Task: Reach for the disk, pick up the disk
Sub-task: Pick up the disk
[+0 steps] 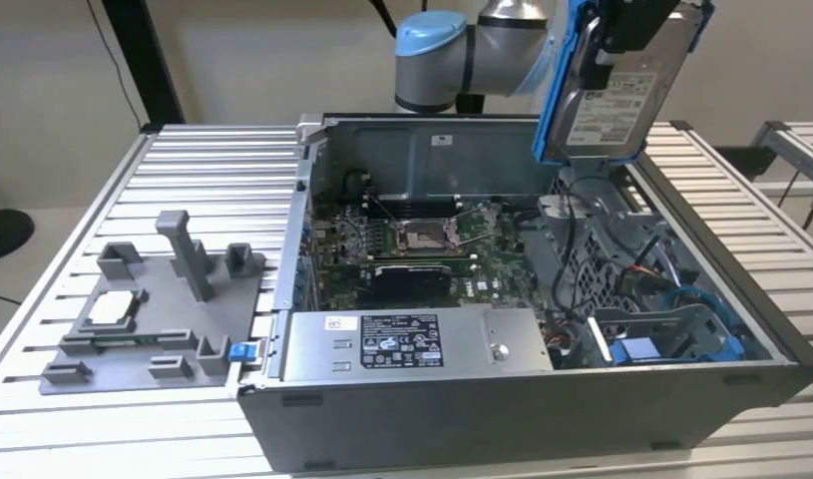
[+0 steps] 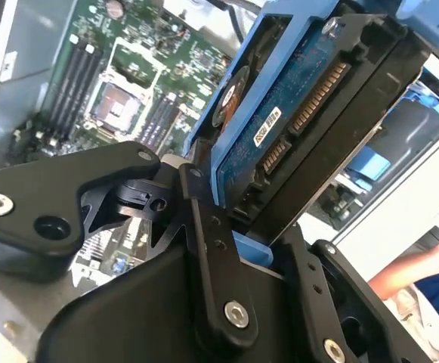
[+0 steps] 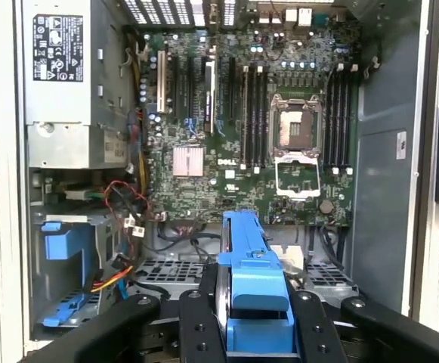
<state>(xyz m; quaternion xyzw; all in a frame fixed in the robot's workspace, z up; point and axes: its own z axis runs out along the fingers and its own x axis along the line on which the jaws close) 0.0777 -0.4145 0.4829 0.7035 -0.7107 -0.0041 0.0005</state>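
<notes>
While one open computer case (image 1: 513,399) sits below, the fingers (image 2: 204,249) clamp one disk (image 1: 616,95) aloft.

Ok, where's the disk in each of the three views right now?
Exterior view: the disk hangs clamped in the end effector, above the open computer case.
Second wrist view: disk held edge-on, connector side showing.
First wrist view: its blue bracket between the fingers.
Shared landmark: the motherboard's processor socket.

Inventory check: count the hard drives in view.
1: the disk, held in the tool above the open computer case. More may be hidden in its drive cage.
</notes>
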